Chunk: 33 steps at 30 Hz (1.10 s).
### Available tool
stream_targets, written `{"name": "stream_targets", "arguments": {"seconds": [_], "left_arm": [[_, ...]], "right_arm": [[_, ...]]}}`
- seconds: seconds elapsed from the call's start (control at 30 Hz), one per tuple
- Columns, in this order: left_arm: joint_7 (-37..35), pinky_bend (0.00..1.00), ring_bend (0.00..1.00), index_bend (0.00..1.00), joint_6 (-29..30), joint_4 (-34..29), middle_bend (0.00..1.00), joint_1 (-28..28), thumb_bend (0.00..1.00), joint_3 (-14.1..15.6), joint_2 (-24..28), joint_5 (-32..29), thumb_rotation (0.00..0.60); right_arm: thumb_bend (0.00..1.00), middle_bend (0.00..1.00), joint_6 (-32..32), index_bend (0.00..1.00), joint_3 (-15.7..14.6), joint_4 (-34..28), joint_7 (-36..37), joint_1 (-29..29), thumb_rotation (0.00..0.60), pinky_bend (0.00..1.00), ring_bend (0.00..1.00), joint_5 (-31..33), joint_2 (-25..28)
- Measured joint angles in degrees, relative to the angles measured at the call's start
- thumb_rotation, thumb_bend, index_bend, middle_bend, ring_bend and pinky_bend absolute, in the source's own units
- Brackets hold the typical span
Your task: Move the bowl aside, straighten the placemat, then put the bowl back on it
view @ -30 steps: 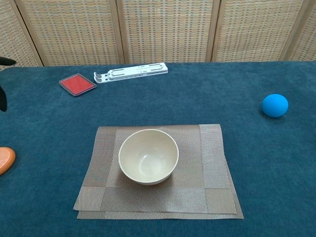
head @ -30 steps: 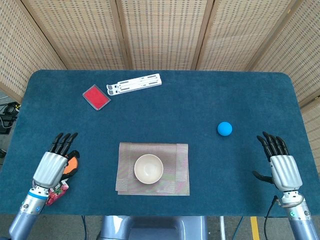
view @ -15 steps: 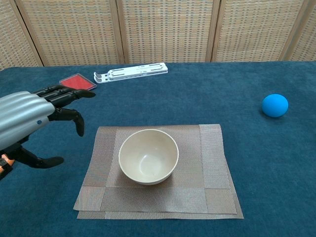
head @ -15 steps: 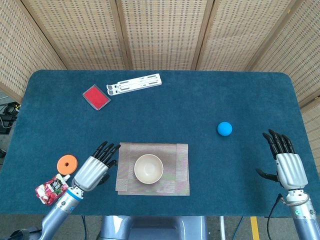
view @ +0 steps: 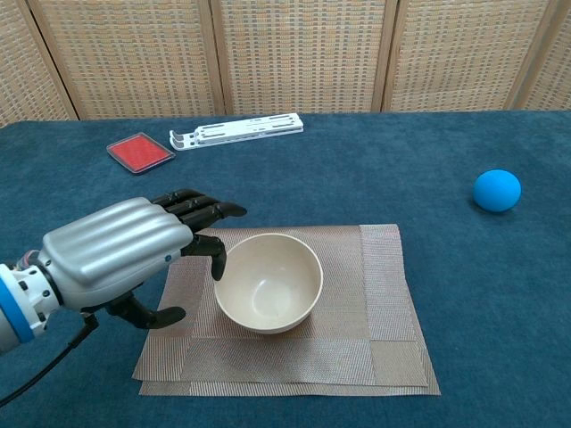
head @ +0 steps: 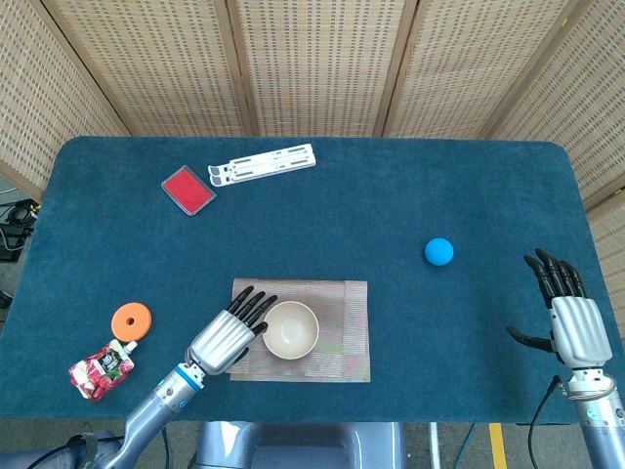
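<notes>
The left hand (view: 120, 250), fingers apart and holding nothing, hovers beside the bowl (view: 268, 282); a clumsy grasp could tip it or drag the placemat (view: 384, 294).

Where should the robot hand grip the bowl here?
At the rim, from the left: the bowl stands upright and open on the placemat, so its left wall is exposed, and the open left hand is already beside it.
</notes>
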Motion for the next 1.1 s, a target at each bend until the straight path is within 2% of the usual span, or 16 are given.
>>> {"name": "stream_targets", "arguments": {"seconds": [0.37, 0.67, 0.8, 1.1], "left_arm": [[1.87, 0.00, 0.00, 0.44, -1.54, 4.14, 0.00, -2.47, 0.37, -0.59, -5.63, -1.83, 0.600], [0.62, 0.00, 0.00, 0.75, 0.76, 9.38, 0.00, -2.94, 0.53, -0.55, -9.16, -2.25, 0.600], [-1.80, 0.00, 0.00, 0.80, 3.21, 10.48, 0.00, -2.77, 0.57, -0.49, -8.95, -1.44, 0.600], [-6.70, 0.00, 0.00, 0.79, 9.18, 10.47, 0.00, -0.86, 0.57, -0.49, -3.28, -0.57, 0.600]], "right_arm": [[0.03, 0.00, -0.21, 0.04, 0.21, 0.04, 0.91, 0.00, 0.600, 0.00, 0.00, 0.34, 0.32], [0.03, 0.00, -0.01, 0.04, 0.24, -0.15, 1.40, -0.13, 0.600, 0.00, 0.00, 0.15, 0.66], [0.03, 0.00, 0.00, 0.04, 0.22, -0.16, 1.27, -0.13, 0.600, 0.00, 0.00, 0.09, 0.63], [0.03, 0.00, 0.16, 0.04, 0.06, -0.29, 0.45, -0.14, 0.600, 0.00, 0.00, -0.27, 0.43]]}}
